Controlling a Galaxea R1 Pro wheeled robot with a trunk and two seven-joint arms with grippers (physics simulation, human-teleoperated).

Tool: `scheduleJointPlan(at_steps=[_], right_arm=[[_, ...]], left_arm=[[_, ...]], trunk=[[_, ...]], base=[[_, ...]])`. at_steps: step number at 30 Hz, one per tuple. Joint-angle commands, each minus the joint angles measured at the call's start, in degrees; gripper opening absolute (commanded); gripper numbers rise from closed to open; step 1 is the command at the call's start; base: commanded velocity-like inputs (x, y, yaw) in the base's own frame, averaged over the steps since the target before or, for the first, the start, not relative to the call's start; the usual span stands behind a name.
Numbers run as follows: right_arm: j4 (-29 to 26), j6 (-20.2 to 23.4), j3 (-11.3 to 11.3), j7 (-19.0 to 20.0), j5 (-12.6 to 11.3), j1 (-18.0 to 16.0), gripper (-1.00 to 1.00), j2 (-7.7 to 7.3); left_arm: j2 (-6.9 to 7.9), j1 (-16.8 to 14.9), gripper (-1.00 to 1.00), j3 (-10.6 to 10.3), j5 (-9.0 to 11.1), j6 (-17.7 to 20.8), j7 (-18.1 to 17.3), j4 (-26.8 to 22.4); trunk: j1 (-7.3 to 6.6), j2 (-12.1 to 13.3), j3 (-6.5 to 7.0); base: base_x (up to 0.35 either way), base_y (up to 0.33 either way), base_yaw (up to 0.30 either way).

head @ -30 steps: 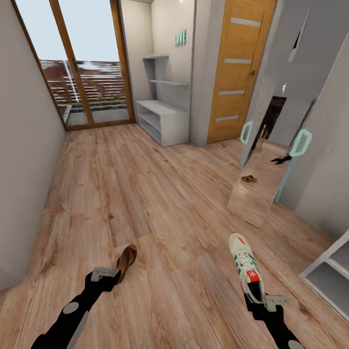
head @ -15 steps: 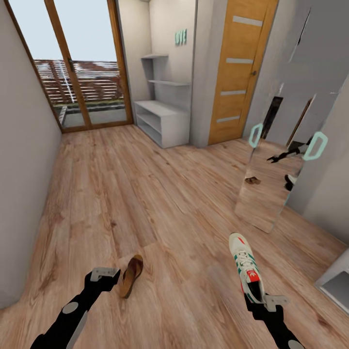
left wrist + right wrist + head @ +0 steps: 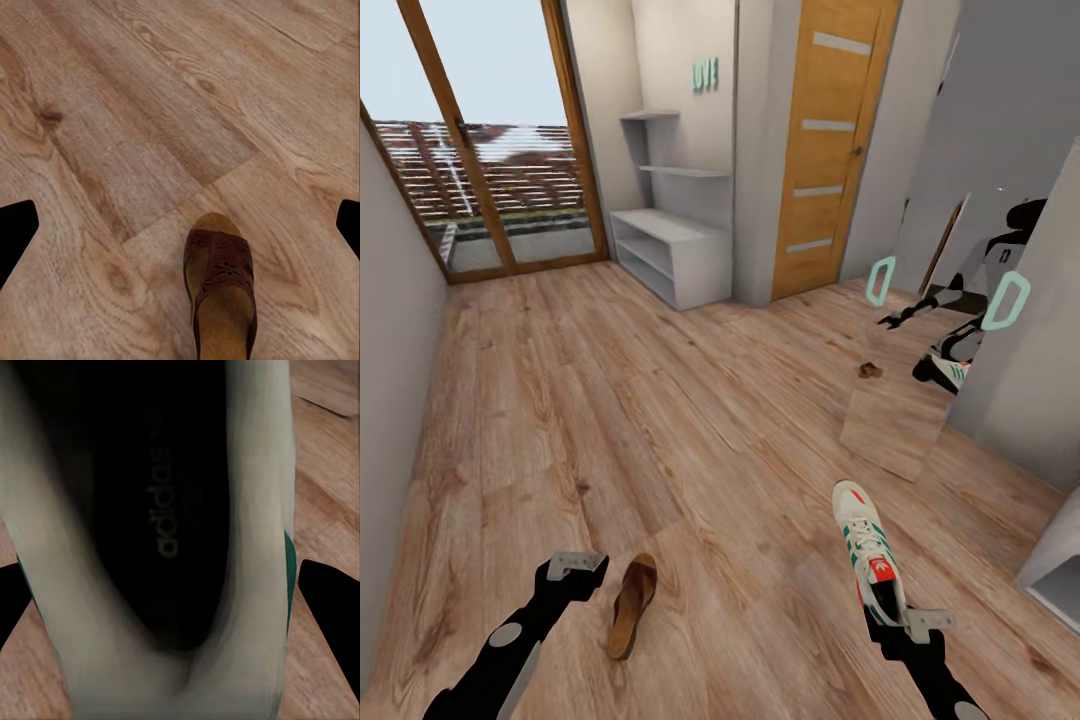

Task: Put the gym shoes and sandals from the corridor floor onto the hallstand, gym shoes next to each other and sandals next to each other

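One gym shoe (image 3: 867, 548), cream with green stripes and a red-orange tongue label, hangs above the corridor floor (image 3: 660, 420) with my right gripper (image 3: 908, 622) shut on its heel. In the right wrist view its dark inside (image 3: 161, 510) sits between the fingers. A brown sandal (image 3: 632, 603) lies on the planks just right of my left gripper (image 3: 573, 567), which is open and holds nothing. The left wrist view looks down on the sandal (image 3: 221, 292), apart from the fingers. The pale-grey hallstand (image 3: 670, 250) stands far ahead by the glass door.
A tall mirror (image 3: 920, 370) with teal handles leans on the right wall and reflects the robot, a shoe and a small brown sandal. An orange door (image 3: 830, 150) is beside the hallstand. A grey unit's corner (image 3: 1055, 570) juts in at lower right. A grey wall runs along the left.
The whole view has swung, so the hallstand and door sit further left and the mirror now shows the robot. The sandal now appears lower, right of the left gripper. Both arms keep their pose.
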Motion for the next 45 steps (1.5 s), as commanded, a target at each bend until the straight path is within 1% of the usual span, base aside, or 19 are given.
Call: scheduleJointPlan(at_steps=[1, 14, 17, 18, 19, 20, 21, 22, 23, 24, 25, 26, 27, 28, 30, 32, 39, 43, 45], right_arm=[[0.07, -0.17, -0.07, 0.54, -0.58, -0.06, -1.0, -0.01], [-0.1, -0.06, 0.04, 0.76, -0.52, -0.06, -1.0, 0.11], [-3.98, 0.38, 0.22, 1.23, -0.48, -0.08, -1.0, 0.27], [-7.06, 1.15, 0.34, 1.33, -0.35, -0.13, -1.0, 0.37], [-8.82, 1.86, 0.41, 1.38, -0.29, -0.17, -1.0, 0.44], [-12.71, 4.24, 0.63, 1.49, -0.24, -0.29, -1.0, 0.6], [-17.02, 7.92, 0.98, 1.58, -0.2, -0.4, -1.0, 0.91], [-19.26, 10.16, 1.18, 1.65, -0.19, -0.47, -1.0, 1.16], [-32.58, 25.35, 2.03, 1.85, -0.25, -1.42, -1.0, 3.93], [-36.53, 29.69, 2.14, 1.89, -0.3, -1.84, -1.0, 4.92], [-42.44, 34.62, 2.24, 1.9, -0.35, -2.7, -1.0, 6.61], [-45.52, 36.7, 2.28, 1.88, -0.37, -3.25, -1.0, 7.51], [-46.92, 37.44, 2.29, 1.88, -0.37, -3.51, -1.0, 7.9], [-49.47, 38.53, 2.31, 1.85, -0.41, -3.99, -1.0, 8.58], [-52.61, 39.51, 2.32, 1.78, -0.48, -4.52, -1.0, 9.27], [-54.64, 40.02, 2.33, 1.77, -0.53, -4.79, -1.0, 9.63], [-56.22, 40.46, 2.38, 1.84, -0.57, -5.04, -1.0, 9.97], [-56.67, 40.5, 2.55, 1.85, -0.57, -5.07, -1.0, 10.02], [-56.78, 40.5, 2.58, 1.86, -0.57, -5.07, -1.0, 10.03]], left_arm=[[-0.05, -0.03, 1.0, 0.18, -0.2, -0.16, -0.39, 0.03], [-0.17, -0.01, 1.0, 0.15, -0.64, -0.12, -0.41, 0.1], [-0.08, -0.01, 1.0, 0.15, -0.71, -0.09, -0.46, 0.11], [-0.05, -0.01, 1.0, 0.15, -0.73, -0.06, -0.46, 0.11], [-0.02, -0.01, 1.0, 0.15, -0.72, -0.04, -0.47, 0.13], [0.04, -0.01, 1.0, 0.15, -0.7, -0.02, -0.47, 0.16], [0.08, 0.06, 1.0, 0.15, -0.69, -0.01, -0.47, 0.22], [0.09, 0.15, 1.0, 0.17, -0.69, -0.01, -0.47, 0.27], [0.13, 1.04, 1.0, 0.16, -0.71, -0.02, -0.47, 1.28], [0.14, 1.2, 1.0, 0.16, -0.73, -0.04, -0.47, 1.66], [0.14, 1.34, 1.0, 0.11, -0.74, -0.06, -0.43, 2.36], [0.13, 1.39, 1.0, 0.08, -0.75, -0.08, -0.42, 2.82], [0.11, 1.41, 1.0, 0.06, -0.75, -0.1, -0.41, 3.09], [0.09, 1.44, 1.0, -0.02, -0.75, -0.14, -0.4, 3.65], [0.06, 1.46, 1.0, -0.21, -0.76, -0.19, -0.39, 4.5], [0.0, 1.48, 1.0, -0.41, -0.77, -0.22, -0.42, 5.02], [-0.22, 1.49, 1.0, -0.89, -0.91, -0.25, -0.47, 5.44], [-0.21, 1.49, 1.0, -1.75, -0.95, -0.25, -0.47, 5.52], [-0.36, 1.46, 1.0, -2.36, -1.29, -0.25, -0.47, 5.55]], trunk=[[0.0, -0.02, -0.04], [0.0, -0.02, -0.04], [0.0, -0.02, -0.04], [0.0, -0.02, -0.04], [0.0, -0.02, -0.04], [0.0, -0.02, -0.04], [0.0, -0.02, -0.04], [0.0, -0.02, -0.04], [0.0, -0.02, -0.04], [0.0, -0.02, -0.04], [0.0, -0.02, -0.04], [0.0, -0.02, -0.04], [0.0, -0.02, -0.04], [0.0, -0.02, -0.04], [0.0, -0.02, -0.04], [0.0, -0.02, -0.04], [0.0, -0.02, -0.04], [0.0, -0.02, -0.04], [0.0, -0.02, -0.04]], base=[[0.02, 0.018, -0.023], [0.064, -0.071, -0.003], [0.004, -0.005, 0.0], [0.002, -0.002, 0.0], [0.001, -0.002, 0.0], [0.001, -0.001, 0.0], [0.0, 0.0, 0.0], [0.0, 0.0, 0.0], [0.0, 0.0, 0.0], [0.0, 0.0, 0.0], [0.0, 0.0, 0.0], [0.0, 0.0, 0.0], [0.0, 0.0, 0.0], [0.0, 0.0, 0.0], [0.0, 0.0, 0.0], [0.0, 0.0, 0.0], [0.0, 0.0, 0.0], [0.0, 0.0, 0.0], [0.0, 0.0, 0.0]])
